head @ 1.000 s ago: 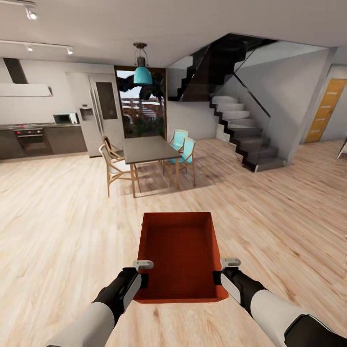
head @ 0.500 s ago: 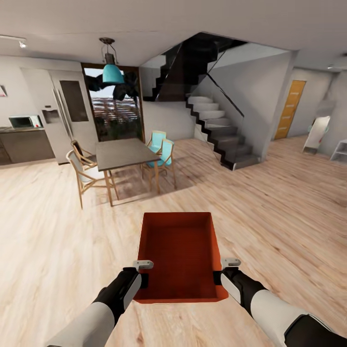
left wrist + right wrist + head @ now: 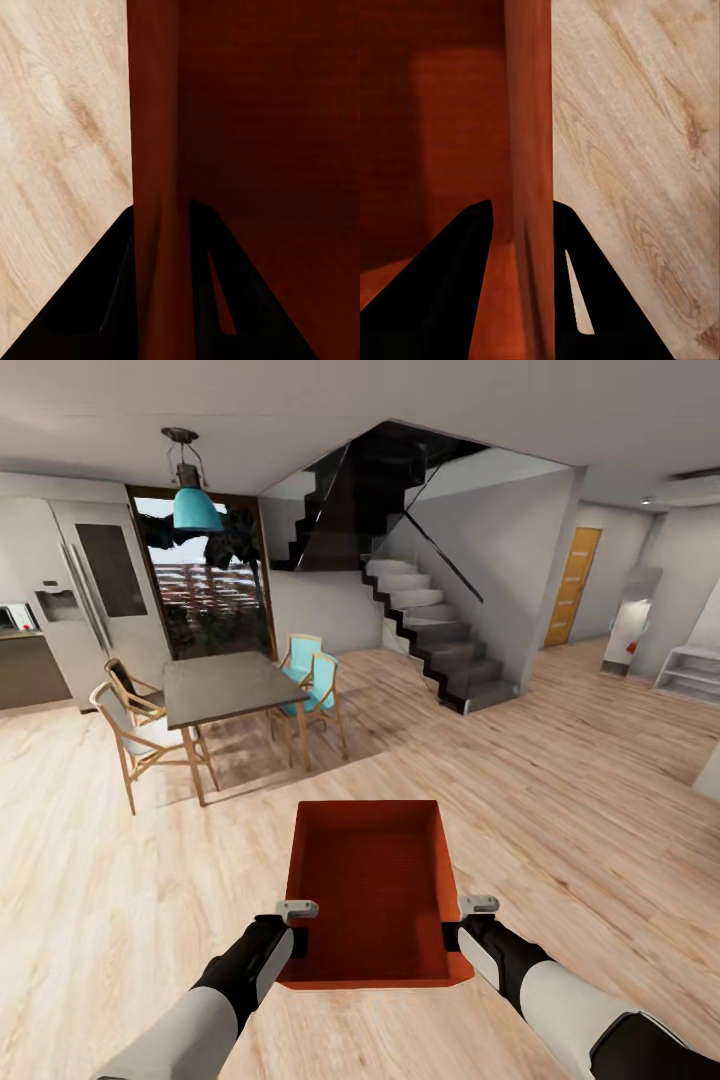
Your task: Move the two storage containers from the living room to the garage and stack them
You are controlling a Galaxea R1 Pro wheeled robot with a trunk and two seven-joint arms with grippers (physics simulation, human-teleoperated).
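- Left hand (image 3: 297, 943) is clamping the left wall of the red-orange rectangular open-top plastic bin (image 3: 372, 890); in the left wrist view the two black fingers (image 3: 97, 300) are sitting either side of that wall (image 3: 156, 150).
- Right hand (image 3: 452, 937) is doing the same on the opposite wall, with its dark fingers (image 3: 427, 292) straddling the rim (image 3: 531, 135).
- So the bin is being held level in front of the robot, up off the light wood plank floor (image 3: 600, 810), empty as far as I can see.
- My read: we're in the carrying leg, hauling the first bin toward the garage. Next it needs steady driving while both grips stay squeezed so the bin isn't tilting or slipping.
- Further out, a dark dining table with wooden chairs (image 3: 215, 690), a dark staircase (image 3: 430, 630) and an orange-wood door (image 3: 567, 585) are showing.
- Can't make out any garage or concrete floor from here, and whether that door leads there is anyone's guess.
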